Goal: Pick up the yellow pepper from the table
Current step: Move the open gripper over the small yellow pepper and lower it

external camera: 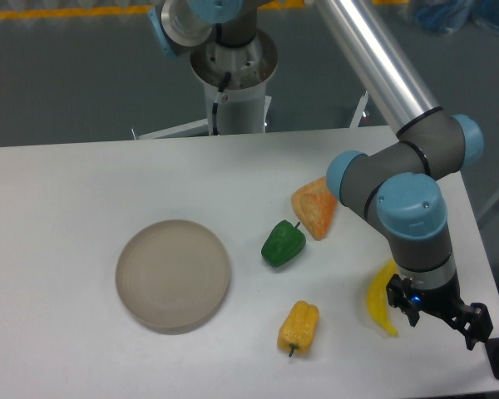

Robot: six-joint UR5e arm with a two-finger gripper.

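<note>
Yellow pepper [298, 327] is lying on the surface [66, 191], long axis near-vertical in frame, stem toward the near edge. End effector [439, 318] is hovering well off to its right, beside the banana [381, 303], holding nothing; opening not discernible.

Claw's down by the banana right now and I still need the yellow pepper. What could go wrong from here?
1. The claw hangs beside the banana; moving toward the yellow pepper could knock it.
2. The banana is also yellow, so a mistaken grasp is possible.
3. The yellow pepper lies on its side and may roll.
</note>
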